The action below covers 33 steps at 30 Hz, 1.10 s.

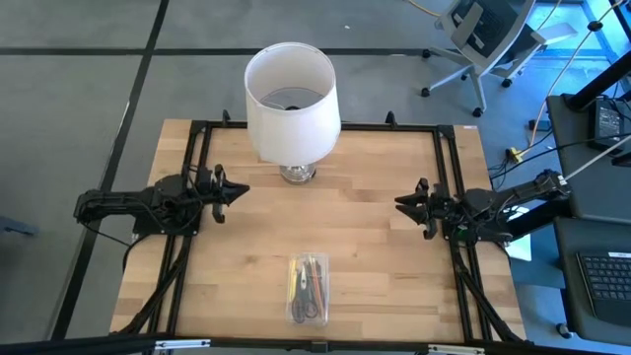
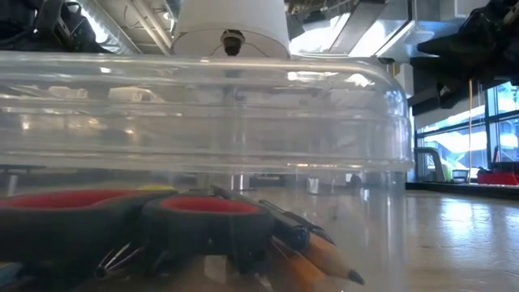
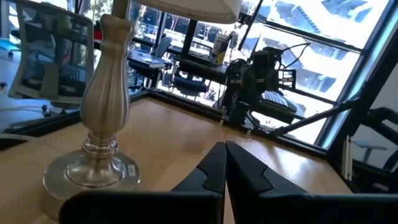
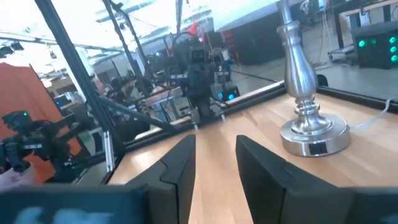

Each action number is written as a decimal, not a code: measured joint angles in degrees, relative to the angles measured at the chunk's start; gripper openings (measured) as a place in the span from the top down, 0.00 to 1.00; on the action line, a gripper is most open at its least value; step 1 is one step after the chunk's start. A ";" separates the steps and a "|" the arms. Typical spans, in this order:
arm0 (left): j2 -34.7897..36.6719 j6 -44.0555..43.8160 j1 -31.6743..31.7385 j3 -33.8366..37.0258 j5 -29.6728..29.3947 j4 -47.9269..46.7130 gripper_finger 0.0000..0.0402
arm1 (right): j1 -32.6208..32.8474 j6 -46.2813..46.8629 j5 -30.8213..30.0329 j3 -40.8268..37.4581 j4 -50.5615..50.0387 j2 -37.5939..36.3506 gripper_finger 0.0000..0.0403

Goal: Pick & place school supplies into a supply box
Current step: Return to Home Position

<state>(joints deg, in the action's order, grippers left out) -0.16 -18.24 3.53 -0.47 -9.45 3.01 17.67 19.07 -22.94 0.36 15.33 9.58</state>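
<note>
Left gripper [image 1: 237, 189], closed tight, and right gripper [image 1: 401, 203], narrowly parted, flank the lamp [image 1: 292, 99]; the supply box [image 1: 309, 289] lies in front of it.

A pale wooden table [image 1: 375, 237] is showing a pattern of long narrow planks in honey and cream tones, and a black metal frame [image 1: 375, 125] is edging it. A white lampshade [image 1: 292, 99] is standing out above a shiny silver lamp base [image 3: 102, 124]. The left gripper [image 1: 240, 189] and the right gripper [image 1: 399, 203] are both appearing matte black. Inside the clear, colourless supply box [image 2: 203, 113], scissors [image 2: 146, 219] are showing red handle loops rimmed in black, beside a pencil [image 2: 320, 255] with tan-orange sharpened wood and a dark tip. The floor [image 1: 79, 69] is looking grey, crossed by dark lines
</note>
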 joint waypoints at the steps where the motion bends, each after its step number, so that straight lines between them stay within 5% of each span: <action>1: 0.00 0.89 0.00 0.00 0.00 -0.01 0.99 | 0.00 0.01 -0.03 0.00 -1.19 -0.94 0.70; 7: 0.00 2.98 -0.02 0.00 -0.02 -0.02 0.99 | 0.00 -1.18 0.04 0.03 -11.28 -6.19 0.70; 17: -0.02 2.99 -0.02 0.00 0.11 -0.20 0.99 | 0.00 -19.38 1.59 0.13 -11.52 -8.98 0.70; 33: -0.02 2.98 -0.02 0.00 0.13 -0.20 0.99 | 0.00 -20.24 1.57 0.13 -11.42 -8.98 0.70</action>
<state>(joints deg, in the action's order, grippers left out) -0.19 -15.27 3.51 -0.47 -9.32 2.81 17.67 -1.17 -21.37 0.49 3.91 0.60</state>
